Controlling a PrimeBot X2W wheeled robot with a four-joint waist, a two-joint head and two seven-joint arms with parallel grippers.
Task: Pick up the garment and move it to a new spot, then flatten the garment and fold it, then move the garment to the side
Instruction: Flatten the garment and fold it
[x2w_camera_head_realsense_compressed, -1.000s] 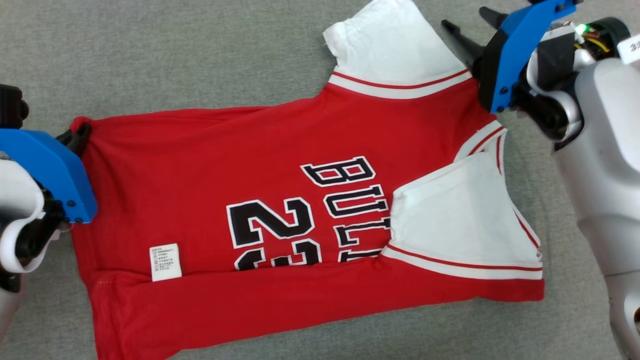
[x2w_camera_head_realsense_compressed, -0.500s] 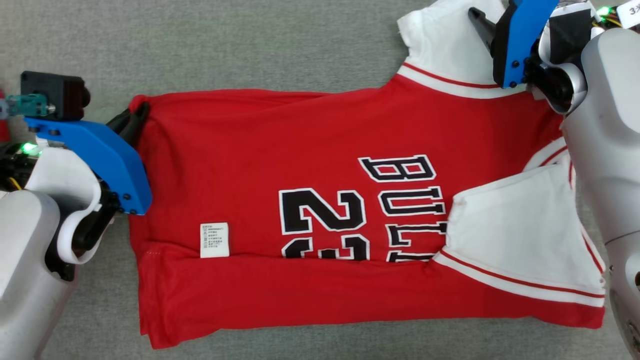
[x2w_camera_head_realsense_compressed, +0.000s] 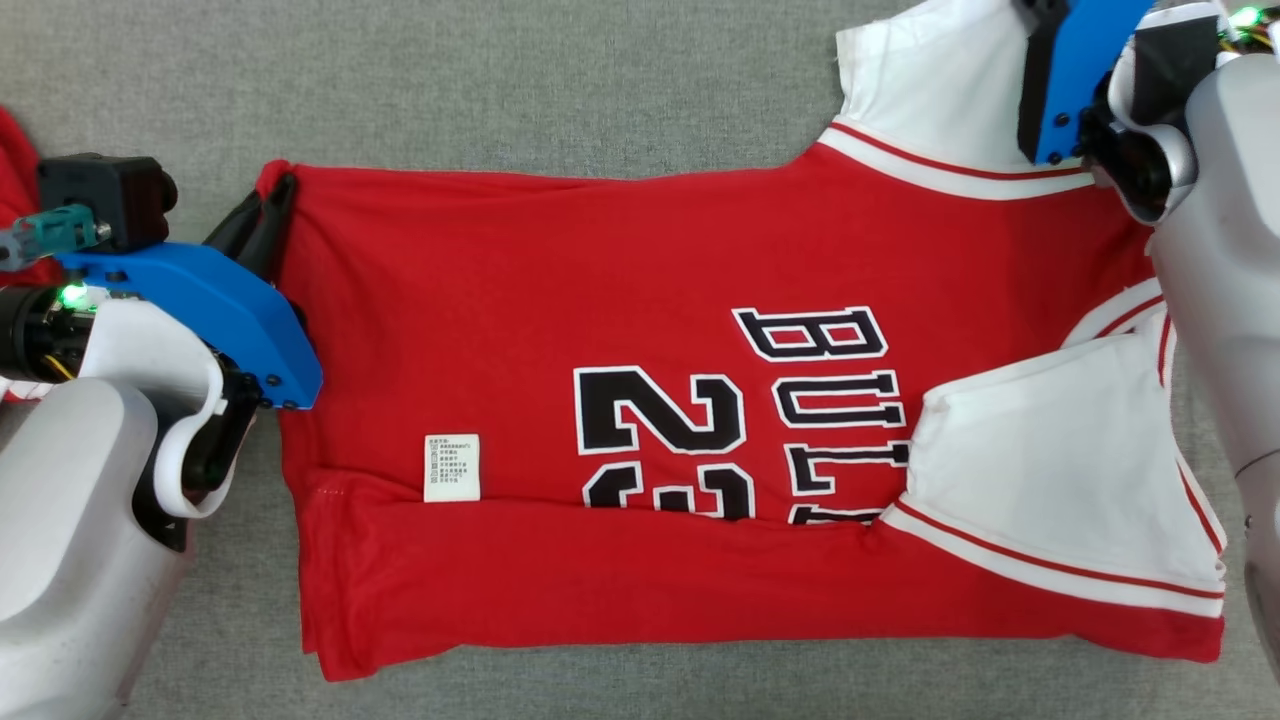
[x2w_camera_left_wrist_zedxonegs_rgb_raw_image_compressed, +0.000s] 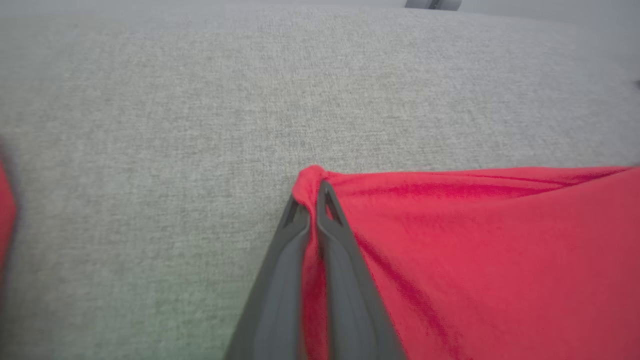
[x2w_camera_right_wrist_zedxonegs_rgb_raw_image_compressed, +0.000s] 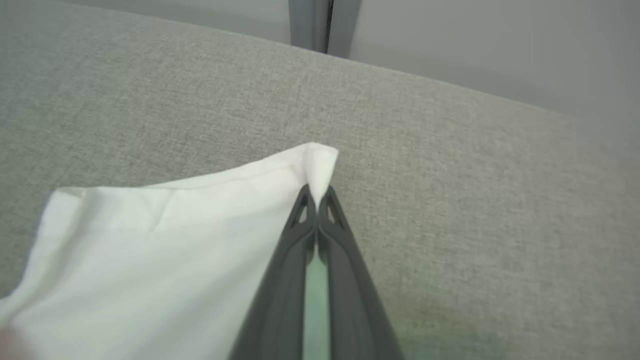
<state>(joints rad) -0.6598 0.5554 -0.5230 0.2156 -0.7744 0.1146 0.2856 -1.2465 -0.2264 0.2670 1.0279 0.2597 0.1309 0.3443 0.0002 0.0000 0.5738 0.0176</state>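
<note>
The garment (x2w_camera_head_realsense_compressed: 560, 300) is a red jersey with white sleeves and black lettering, spread across the grey cloth surface with its near long edge folded over. My left gripper (x2w_camera_head_realsense_compressed: 275, 195) is shut on the garment's red hem corner (x2w_camera_left_wrist_zedxonegs_rgb_raw_image_compressed: 310, 182) at the left. My right gripper (x2w_camera_right_wrist_zedxonegs_rgb_raw_image_compressed: 316, 192) is shut on the outer corner of the far white sleeve (x2w_camera_right_wrist_zedxonegs_rgb_raw_image_compressed: 190, 240). In the head view that sleeve (x2w_camera_head_realsense_compressed: 930, 80) sits at the top right under the blue wrist bracket (x2w_camera_head_realsense_compressed: 1075, 70). The near sleeve (x2w_camera_head_realsense_compressed: 1060, 470) lies folded onto the jersey body.
A white care label (x2w_camera_head_realsense_compressed: 452, 467) lies on the red cloth near the fold. A bit of another red cloth (x2w_camera_head_realsense_compressed: 20, 160) shows at the far left edge. Grey padded surface (x2w_camera_head_realsense_compressed: 500, 90) stretches beyond the garment, ending at a pale wall (x2w_camera_right_wrist_zedxonegs_rgb_raw_image_compressed: 475, 40).
The right gripper has gone from open beside the far sleeve to shut on its corner. The head view has shifted, so the garment sits further right in it. The left grip holds.
</note>
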